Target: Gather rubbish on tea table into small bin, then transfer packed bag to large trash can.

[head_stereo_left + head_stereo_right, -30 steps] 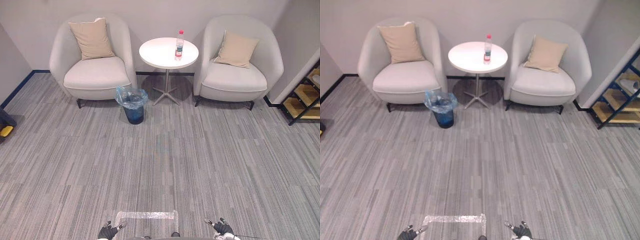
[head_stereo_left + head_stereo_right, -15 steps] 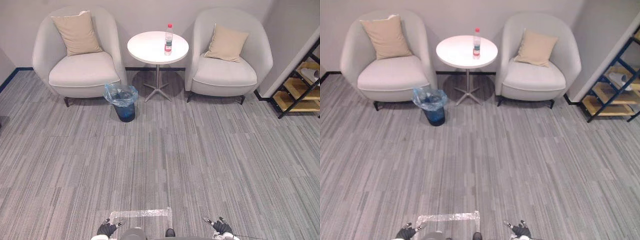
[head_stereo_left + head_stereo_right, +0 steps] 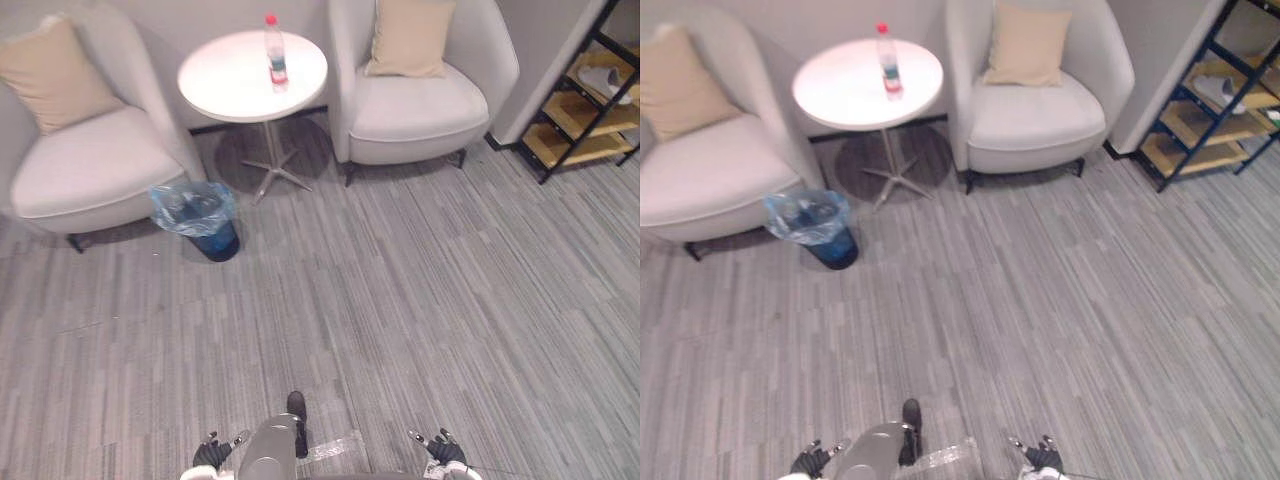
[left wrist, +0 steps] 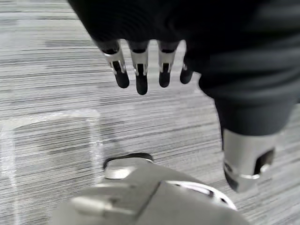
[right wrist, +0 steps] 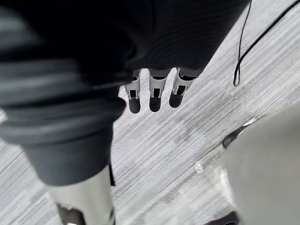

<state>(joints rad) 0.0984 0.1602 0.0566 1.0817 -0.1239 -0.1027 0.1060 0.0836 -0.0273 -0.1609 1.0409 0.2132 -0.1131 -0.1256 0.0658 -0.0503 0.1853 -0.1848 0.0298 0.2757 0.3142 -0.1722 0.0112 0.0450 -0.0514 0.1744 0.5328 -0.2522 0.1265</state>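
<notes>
Grey striped carpet (image 3: pixel 420 300) is lying wide and open between the robot and the round white desk (image 3: pixel 225 95), where a clear red-capped plastic bottle (image 3: pixel 274 50) is standing upright. A small dark bin lined with a blue bag (image 3: pixel 198 218) is sitting beside the left pale armchair (image 3: pixel 70 170); a second pale armchair (image 3: pixel 420 100) is flanking the desk's right. Both the left hand (image 3: pixel 213 455) and the right hand (image 3: pixel 442 450) are hanging with straight fingers, holding nothing.
</notes>
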